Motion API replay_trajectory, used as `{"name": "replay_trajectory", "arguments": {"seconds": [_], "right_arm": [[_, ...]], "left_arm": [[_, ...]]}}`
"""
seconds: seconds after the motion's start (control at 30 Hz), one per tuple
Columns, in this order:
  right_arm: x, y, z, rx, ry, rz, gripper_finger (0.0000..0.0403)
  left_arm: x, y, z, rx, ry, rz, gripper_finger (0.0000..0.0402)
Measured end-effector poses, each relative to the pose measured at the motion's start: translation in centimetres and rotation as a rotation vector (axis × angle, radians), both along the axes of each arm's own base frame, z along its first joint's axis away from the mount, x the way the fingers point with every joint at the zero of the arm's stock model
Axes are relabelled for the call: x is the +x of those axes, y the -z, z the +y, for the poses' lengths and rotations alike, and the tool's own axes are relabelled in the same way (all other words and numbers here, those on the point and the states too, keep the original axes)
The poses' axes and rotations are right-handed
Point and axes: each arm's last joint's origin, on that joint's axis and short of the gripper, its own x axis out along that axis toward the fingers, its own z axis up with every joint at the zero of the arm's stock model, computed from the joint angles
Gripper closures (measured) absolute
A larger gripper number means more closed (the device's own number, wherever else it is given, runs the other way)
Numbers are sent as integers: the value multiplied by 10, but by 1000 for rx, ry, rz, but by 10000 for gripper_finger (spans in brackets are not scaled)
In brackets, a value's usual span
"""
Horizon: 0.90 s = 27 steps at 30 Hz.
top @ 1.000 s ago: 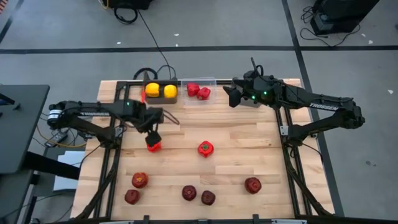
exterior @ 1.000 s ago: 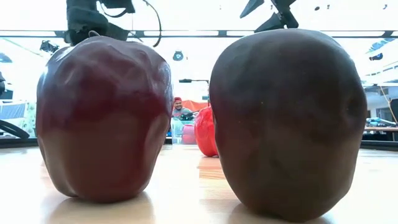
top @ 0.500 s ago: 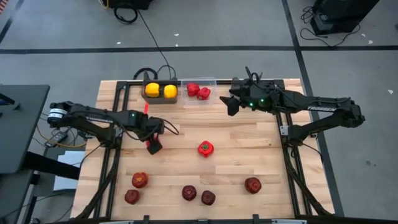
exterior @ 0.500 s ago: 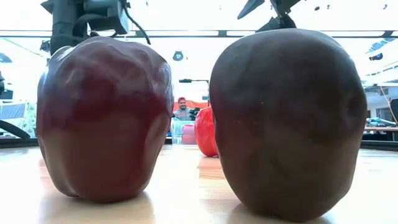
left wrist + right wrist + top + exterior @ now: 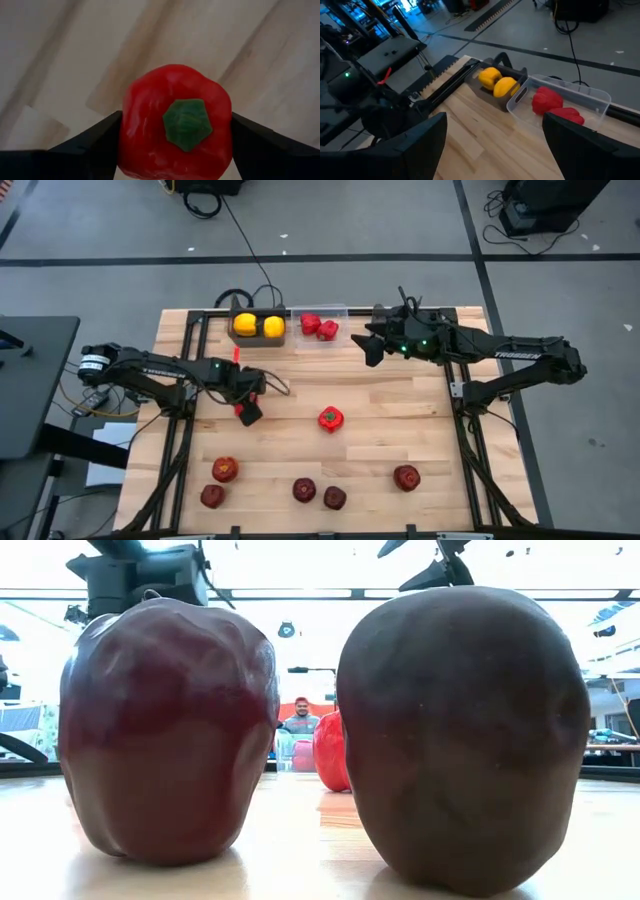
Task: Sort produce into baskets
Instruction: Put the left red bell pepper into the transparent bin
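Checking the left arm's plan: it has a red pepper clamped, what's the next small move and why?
Probably carry it toward the clear plastic bin at the table's far edge. The left gripper is shut on a bright red green-stemmed pepper, and that bin already holds two red peppers, while the dark grey bin beside it holds yellow peppers. The right gripper hangs open near the bins, so keep clear of it.

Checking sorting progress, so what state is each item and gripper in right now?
Left gripper: shut on red pepper.
Right gripper: open, empty, near the bins.
Dark grey bin: holds two yellow peppers.
Clear bin: holds two red peppers.
Loose red pepper: on the table.
Five apples: unsorted, on the table.
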Motion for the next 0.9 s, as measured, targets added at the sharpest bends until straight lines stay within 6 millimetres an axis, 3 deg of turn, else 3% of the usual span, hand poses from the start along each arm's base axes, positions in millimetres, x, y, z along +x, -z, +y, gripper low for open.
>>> {"name": "replay_trajectory", "arguments": {"seconds": [0.2,0.47,0.6,0.7,0.9], "right_arm": [[1,2,3,55,-118,16,66],[-6,16,4,100,-140,168,66],[-8,18,3,100,-125,190,66],[-8,18,2,103,-123,200,66],[-11,22,3,130,-149,238,66]], "left_arm": [[24,-29,30,72,-41,-240,93],[47,-76,93,328,-231,-556,87],[64,-80,118,382,-250,-618,86],[86,-75,135,325,-223,-617,85],[130,-69,161,352,-130,-441,80]]}}
